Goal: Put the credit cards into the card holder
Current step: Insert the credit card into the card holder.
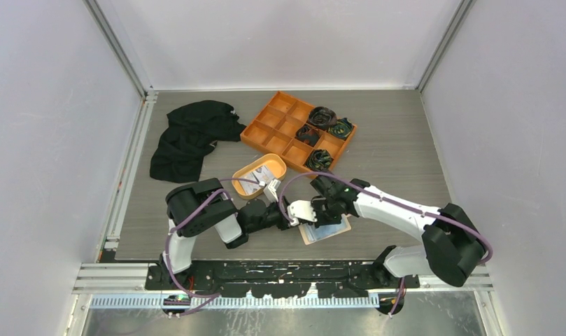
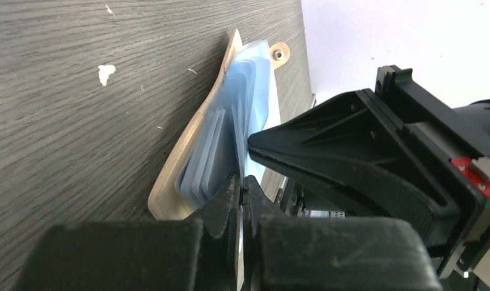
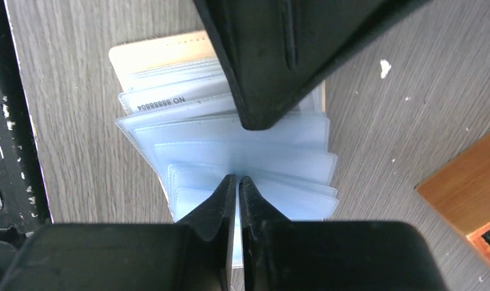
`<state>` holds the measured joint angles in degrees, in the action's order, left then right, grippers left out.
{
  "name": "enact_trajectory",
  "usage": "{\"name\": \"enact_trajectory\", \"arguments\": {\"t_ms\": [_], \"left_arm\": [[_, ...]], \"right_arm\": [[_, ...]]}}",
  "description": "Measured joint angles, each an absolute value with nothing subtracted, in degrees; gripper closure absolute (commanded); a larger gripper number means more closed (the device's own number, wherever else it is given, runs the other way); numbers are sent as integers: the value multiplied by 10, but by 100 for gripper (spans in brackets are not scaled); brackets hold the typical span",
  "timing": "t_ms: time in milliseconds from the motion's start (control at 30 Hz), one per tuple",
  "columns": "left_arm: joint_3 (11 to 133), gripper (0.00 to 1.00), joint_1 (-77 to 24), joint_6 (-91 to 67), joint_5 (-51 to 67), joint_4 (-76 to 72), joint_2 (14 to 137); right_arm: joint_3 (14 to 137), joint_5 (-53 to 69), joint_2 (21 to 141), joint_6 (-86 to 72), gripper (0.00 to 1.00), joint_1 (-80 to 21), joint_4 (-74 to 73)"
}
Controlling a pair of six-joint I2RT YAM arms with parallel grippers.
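1. Worktop – grey wood-grain board, walled on three sides by pale panels.

2. Right arm – white links, black joints. It rises from its base at the near edge, folds at a bulky elbow on the far right, then runs left and low across the worktop to the card holder.

3. Left arm – folded tight above its base, forearm stretched right, level and close to the worktop, wrist meeting the right arm's wrist nose to nose.

4. Black cloth – crumpled heap, far left.

5. Orange divided tray – set at an angle at the far centre; dark coiled items fill its right-hand compartments.

6. Oval orange dish – just beyond the left wrist, holding loose credit cards, white with dark print.

7. Card holder – tan cover lying open on the worktop under both wrists, its clear bluish sleeves fanned upward and the snap tab at the far end. One sleeve shows a white card printed with "NO." and digits.

8. Right gripper – jaws pressed together on the edge of one sleeve of the card holder.

9. Left gripper – jaws likewise closed, pinching a thin pale leaf that runs up into the sleeve fan.
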<state>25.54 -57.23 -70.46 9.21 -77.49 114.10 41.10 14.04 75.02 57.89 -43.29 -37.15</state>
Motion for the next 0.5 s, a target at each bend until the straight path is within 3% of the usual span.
{"name": "enact_trajectory", "arguments": {"t_ms": [133, 300, 500], "left_arm": [[256, 100, -571, -705, 95, -777, 1144], [257, 100, -569, -706, 100, -778, 1145], [265, 100, -569, -708, 107, -777, 1146]], "right_arm": [[418, 139, 748, 563, 85, -415, -378], [426, 203, 696, 547, 74, -389, -386], [424, 318, 644, 561, 84, -405, -387]]}}
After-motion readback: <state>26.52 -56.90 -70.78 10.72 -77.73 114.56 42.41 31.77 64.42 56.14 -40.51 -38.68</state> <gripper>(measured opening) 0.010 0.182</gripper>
